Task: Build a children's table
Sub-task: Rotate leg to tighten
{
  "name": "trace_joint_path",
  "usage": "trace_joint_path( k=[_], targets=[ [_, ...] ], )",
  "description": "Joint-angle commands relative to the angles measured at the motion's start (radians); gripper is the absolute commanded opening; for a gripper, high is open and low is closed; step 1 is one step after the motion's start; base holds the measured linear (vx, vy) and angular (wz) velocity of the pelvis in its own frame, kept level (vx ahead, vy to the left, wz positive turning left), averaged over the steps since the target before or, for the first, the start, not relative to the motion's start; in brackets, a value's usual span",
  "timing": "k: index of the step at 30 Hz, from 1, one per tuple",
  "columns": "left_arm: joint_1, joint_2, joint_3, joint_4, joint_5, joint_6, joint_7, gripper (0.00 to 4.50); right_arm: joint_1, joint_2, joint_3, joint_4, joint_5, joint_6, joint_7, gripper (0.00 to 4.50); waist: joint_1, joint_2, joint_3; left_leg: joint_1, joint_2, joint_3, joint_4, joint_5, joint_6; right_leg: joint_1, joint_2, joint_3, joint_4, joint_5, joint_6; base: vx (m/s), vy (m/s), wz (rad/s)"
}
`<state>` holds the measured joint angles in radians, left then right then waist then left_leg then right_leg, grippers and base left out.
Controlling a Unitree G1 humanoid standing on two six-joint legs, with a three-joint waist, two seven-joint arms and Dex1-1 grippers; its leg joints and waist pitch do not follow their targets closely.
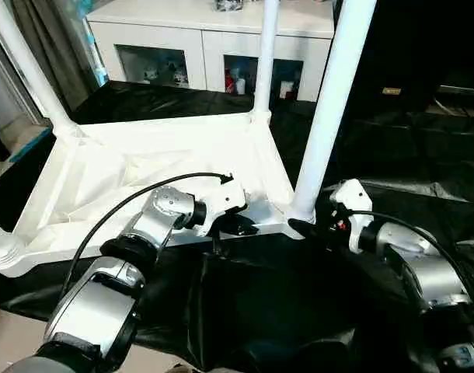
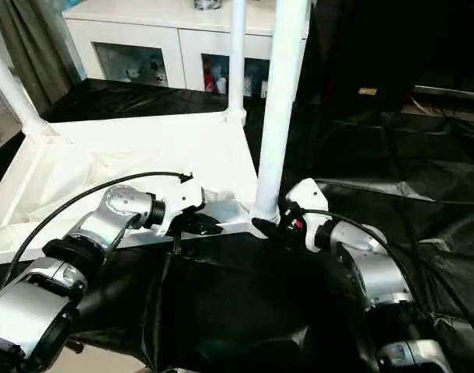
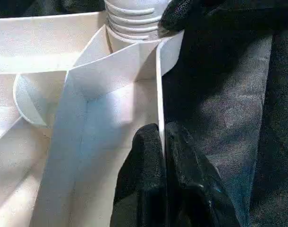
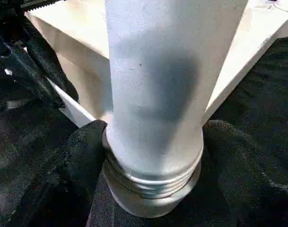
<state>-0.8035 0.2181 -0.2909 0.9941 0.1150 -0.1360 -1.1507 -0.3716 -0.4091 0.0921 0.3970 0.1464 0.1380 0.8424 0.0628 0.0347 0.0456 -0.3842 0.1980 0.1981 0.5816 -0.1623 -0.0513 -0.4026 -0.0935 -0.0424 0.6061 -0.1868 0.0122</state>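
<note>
The table top (image 1: 144, 167) is laid upside down on black sheeting (image 1: 392, 155), with three legs seen standing in corner sockets. The near leg (image 1: 330, 109) is grasped at its threaded base by the right jaws (image 4: 153, 156); the rim is pinched by the left jaws (image 3: 162, 156). Seating this leg appears to be the step in hand; further twisting is probably called for.

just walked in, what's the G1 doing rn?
Assembling a white children's table, top lying underside up on black sheeting. The left gripper is pinching the top's near rim. The right gripper has its fingers around the base of the near-right leg, where the thread meets the corner socket. Three other legs are standing in their sockets.
</note>
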Motion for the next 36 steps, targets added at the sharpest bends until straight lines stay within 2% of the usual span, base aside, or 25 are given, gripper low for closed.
trace_joint_path(
  k=[1,2,3,6,17,19,21,23,24,26,27,28,30,32,33,35,36],
  targets=[
    [0.041,-0.002,-0.036,0.023,0.012,0.0,-0.05,0.0,-0.017,-0.006,0.004,0.015,-0.015,-0.01,-0.002,3.19,0.007,-0.026,-0.059,0.013,0.025,-0.012,-0.062,-0.248,0.071,0.044,-0.047,0.025,-0.081,-0.219,-0.242,0.0,0.0,0.0],
    [0.045,0.0,-0.034,0.014,0.014,0.002,-0.056,0.0,-0.024,-0.006,0.008,0.029,-0.012,-0.015,0.003,3.14,0.008,-0.026,-0.058,0.013,0.025,-0.012,-0.063,-0.252,0.069,0.044,-0.048,0.025,-0.081,-0.229,-0.238,0.0,0.0,0.0],
    [0.046,0.0,-0.034,0.013,0.014,0.002,-0.057,0.0,-0.025,-0.006,0.008,0.031,-0.012,-0.016,0.003,2.88,0.007,-0.027,-0.057,0.014,0.027,-0.013,-0.064,-0.261,0.064,0.043,-0.049,0.026,-0.083,-0.253,-0.233,0.0,0.0,0.0],
    [0.05,0.002,-0.032,0.001,0.014,0.008,-0.066,0.0,-0.034,-0.006,0.012,0.052,-0.016,-0.026,0.016,2.79,0.004,-0.025,-0.057,0.014,0.027,-0.014,-0.066,-0.271,0.057,0.042,-0.047,0.026,-0.085,-0.264,-0.228,0.0,0.0,0.0],
    [0.047,0.002,-0.014,-0.001,-0.003,0.023,-0.056,0.0,-0.047,0.021,0.009,0.1,0.003,-0.049,0.032,2.72,0.001,-0.025,-0.058,0.014,0.027,-0.013,-0.066,-0.276,0.056,0.042,-0.047,0.026,-0.084,-0.255,-0.236,0.0,0.0,0.0],
    [0.025,-0.026,0.016,0.03,-0.001,0.058,0.066,0.0,-0.037,0.048,-0.011,0.114,0.004,-0.053,-0.027,2.72,0.0,-0.024,-0.057,0.015,0.027,-0.013,-0.066,-0.285,0.055,0.041,-0.047,0.026,-0.085,-0.269,-0.235,0.0,0.0,0.0],
    [0.018,-0.039,0.025,0.04,-0.002,0.065,0.106,0.0,-0.038,0.063,-0.02,0.128,-0.007,-0.053,-0.076,2.72,-0.002,-0.024,-0.055,0.017,0.026,-0.014,-0.068,-0.301,0.044,0.037,-0.047,0.026,-0.089,-0.302,-0.227,0.0,0.0,0.0],
    [0.005,-0.086,0.042,0.063,-0.002,0.092,0.215,0.0,-0.036,0.12,-0.038,0.17,-0.032,-0.06,-0.213,2.72,-0.004,-0.023,-0.052,0.022,0.025,-0.016,-0.071,-0.336,0.026,0.031,-0.048,0.027,-0.098,-0.367,-0.209,0.0,0.0,0.0],
    [0.005,-0.088,0.042,0.064,-0.002,0.092,0.218,0.0,-0.035,0.123,-0.039,0.17,-0.031,-0.06,-0.215,2.72,-0.006,-0.022,-0.051,0.023,0.025,-0.017,-0.072,-0.348,0.02,0.03,-0.048,0.026,-0.1,-0.389,-0.203,0.0,0.0,0.0],
    [-0.007,-0.137,0.043,0.082,0.011,0.105,0.314,0.0,-0.031,0.204,-0.083,0.163,0.023,-0.042,-0.288,2.72,-0.006,-0.02,-0.051,0.028,0.025,-0.02,-0.076,-0.383,0.015,0.025,-0.047,0.027,-0.105,-0.42,-0.187,0.0,0.0,0.0],
    [-0.01,-0.147,0.045,0.085,0.014,0.111,0.332,0.0,-0.031,0.221,-0.092,0.16,0.035,-0.033,-0.3,2.72,-0.006,-0.021,-0.051,0.027,0.025,-0.021,-0.077,-0.389,0.015,0.027,-0.048,0.026,-0.107,-0.43,-0.18,0.0,0.0,0.0],
    [-0.013,-0.164,0.04,0.086,0.023,0.112,0.356,0.0,-0.033,0.246,-0.091,0.158,0.033,-0.032,-0.328,2.72,-0.004,-0.011,-0.051,0.027,0.025,-0.023,-0.079,-0.388,0.014,0.028,-0.048,0.026,-0.108,-0.428,-0.177,0.0,0.0,0.0],
    [-0.019,-0.201,0.024,0.087,0.041,0.119,0.397,0.0,-0.046,0.293,-0.08,0.173,0.005,-0.029,-0.403,2.72,-0.005,-0.014,-0.052,0.029,0.026,-0.023,-0.082,-0.398,0.009,0.026,-0.047,0.026,-0.111,-0.423,-0.172,0.0,0.0,0.0],
    [-0.02,-0.234,0.016,0.082,0.043,0.121,0.408,0.0,-0.06,0.334,-0.072,0.189,-0.005,-0.027,-0.441,2.72,-0.007,-0.009,-0.051,0.028,0.025,-0.025,-0.086,-0.406,0.001,0.025,-0.047,0.026,-0.112,-0.417,-0.169,0.0,0.0,0.0],
    [-0.019,-0.239,0.012,0.08,0.044,0.119,0.404,0.0,-0.059,0.342,-0.064,0.182,0.0,-0.025,-0.421,3.28,-0.011,-0.012,-0.051,0.026,0.023,-0.027,-0.087,-0.426,0.0,0.027,-0.047,0.023,-0.114,-0.432,-0.16,0.0,0.0,0.0],
    [-0.015,-0.239,0.003,0.074,0.049,0.111,0.384,0.0,-0.052,0.348,-0.054,0.16,0.003,-0.031,-0.394,3.28,-0.009,-0.012,-0.051,0.03,0.023,-0.026,-0.086,-0.435,0.005,0.024,-0.049,0.025,-0.119,-0.445,-0.152,0.0,0.0,0.0],
    [-0.013,-0.238,0.001,0.071,0.048,0.106,0.372,0.0,-0.048,0.344,-0.05,0.15,0.002,-0.034,-0.382,3.42,-0.009,-0.012,-0.052,0.025,0.022,-0.027,-0.088,-0.429,0.009,0.028,-0.049,0.025,-0.118,-0.434,-0.15,0.0,0.0,0.0]
  ],
)
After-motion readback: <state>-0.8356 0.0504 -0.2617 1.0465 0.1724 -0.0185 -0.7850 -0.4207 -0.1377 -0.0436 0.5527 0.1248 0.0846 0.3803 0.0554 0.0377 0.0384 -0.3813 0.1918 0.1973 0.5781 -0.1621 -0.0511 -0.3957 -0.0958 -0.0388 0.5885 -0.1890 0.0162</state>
